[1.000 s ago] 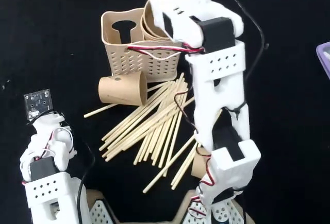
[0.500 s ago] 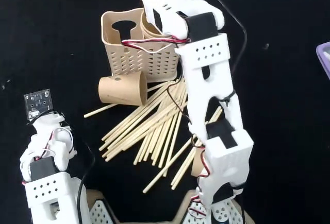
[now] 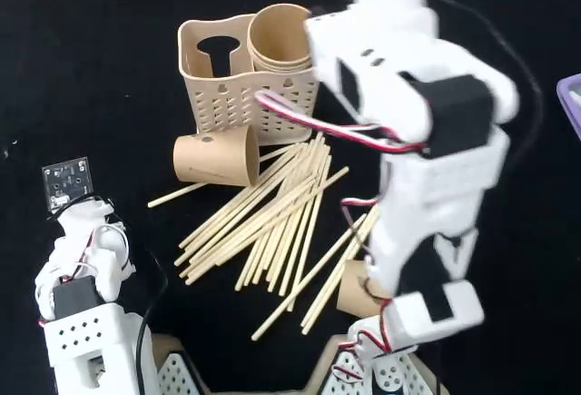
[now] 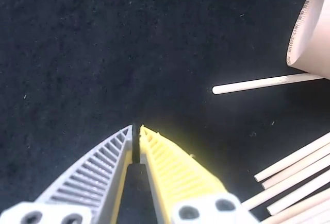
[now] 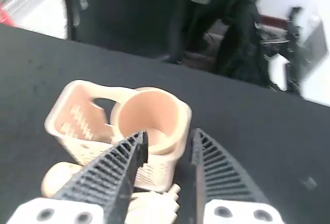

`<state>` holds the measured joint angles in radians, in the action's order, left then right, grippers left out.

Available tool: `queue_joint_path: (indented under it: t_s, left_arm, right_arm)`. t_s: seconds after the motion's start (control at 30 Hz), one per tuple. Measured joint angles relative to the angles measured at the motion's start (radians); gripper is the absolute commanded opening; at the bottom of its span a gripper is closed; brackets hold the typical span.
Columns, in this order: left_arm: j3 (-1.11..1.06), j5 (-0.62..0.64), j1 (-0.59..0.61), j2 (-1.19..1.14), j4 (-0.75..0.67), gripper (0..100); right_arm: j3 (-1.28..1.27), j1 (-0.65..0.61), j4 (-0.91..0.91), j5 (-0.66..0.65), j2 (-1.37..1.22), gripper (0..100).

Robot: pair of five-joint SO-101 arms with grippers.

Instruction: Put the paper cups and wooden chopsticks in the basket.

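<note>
My right claw, open and empty, faces the basket of stacked paper cups; my left claw, closed and empty, sits near the front-left corner of the table.

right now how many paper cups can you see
3 at least: an upright cup in the basket, its stacked rims suggesting more nested inside; a tipped cup on the table beside the basket; a third cup partly hidden behind the right arm.

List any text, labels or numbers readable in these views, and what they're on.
No readable text anywhere.
Small dark card on the table: pale marks, too small to read.
Basket, paper cups, chopsticks: no print visible.
</note>
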<state>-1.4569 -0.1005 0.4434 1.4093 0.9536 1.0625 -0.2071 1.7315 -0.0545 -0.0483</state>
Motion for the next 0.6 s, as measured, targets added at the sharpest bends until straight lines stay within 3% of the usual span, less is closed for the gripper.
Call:
queue_joint_path:
  t_s: [0.13,0.3,0.6]
  left_arm:
    - [-0.005,0.0,0.0,0.0,0.0,3]
    - [-0.017,0.0,0.0,0.0,-0.006,3]
    - [-0.017,0.0,0.0,0.0,-0.009,3]
  right_arm:
    - [-0.244,0.141,0.002,0.0,0.092,16.5]
    - [-0.723,0.269,0.002,-0.002,0.272,16.6]
    - [-1.419,0.399,0.002,-0.236,0.641,17.0]
